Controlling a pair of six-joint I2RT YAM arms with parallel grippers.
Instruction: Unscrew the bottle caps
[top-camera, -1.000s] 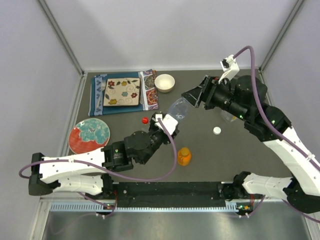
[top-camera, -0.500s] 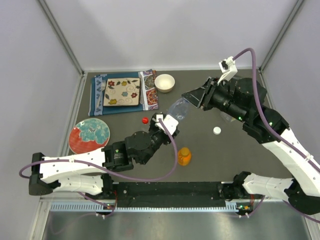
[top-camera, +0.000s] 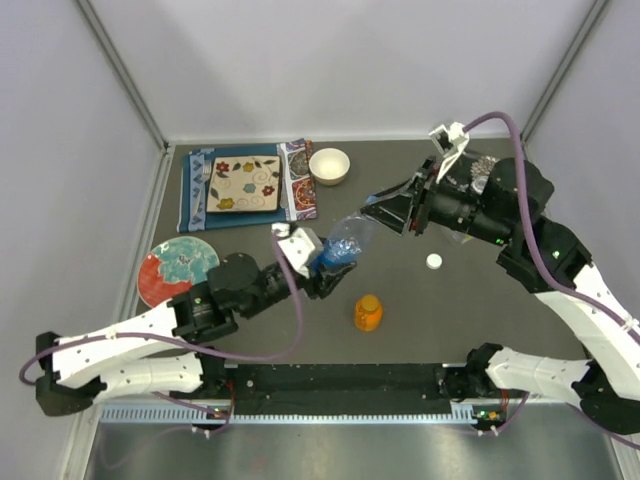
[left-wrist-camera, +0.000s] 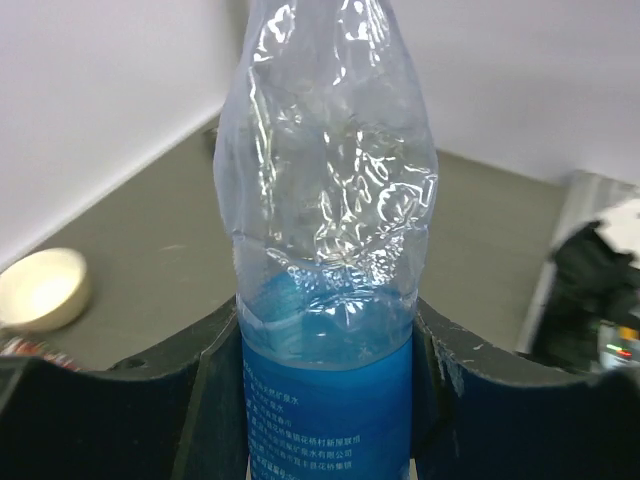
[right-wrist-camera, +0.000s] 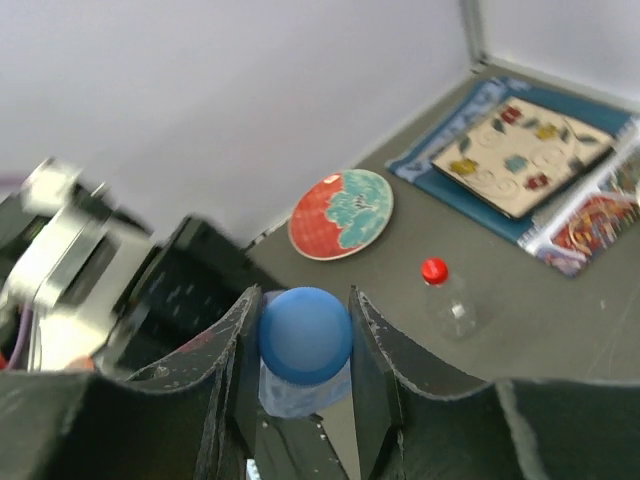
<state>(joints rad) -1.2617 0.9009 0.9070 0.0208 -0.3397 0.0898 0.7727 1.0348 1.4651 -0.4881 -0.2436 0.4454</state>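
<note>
Across table (top-camera: 420, 300), seemingly four bottles (top-camera: 368, 313)

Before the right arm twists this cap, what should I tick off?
1. Left gripper clamped on the blue-tinted bottle: ok.
2. Blue cap between the fingers of the right gripper: ok.
3. Right fingers pressing on the cap: ok.
4. Cap seated on the bottle neck: ok.
5. Bottle wall firm enough to resist the twist: not ok, its upper part is crumpled.
6. Orange bottle apart from both arms: ok.
</note>
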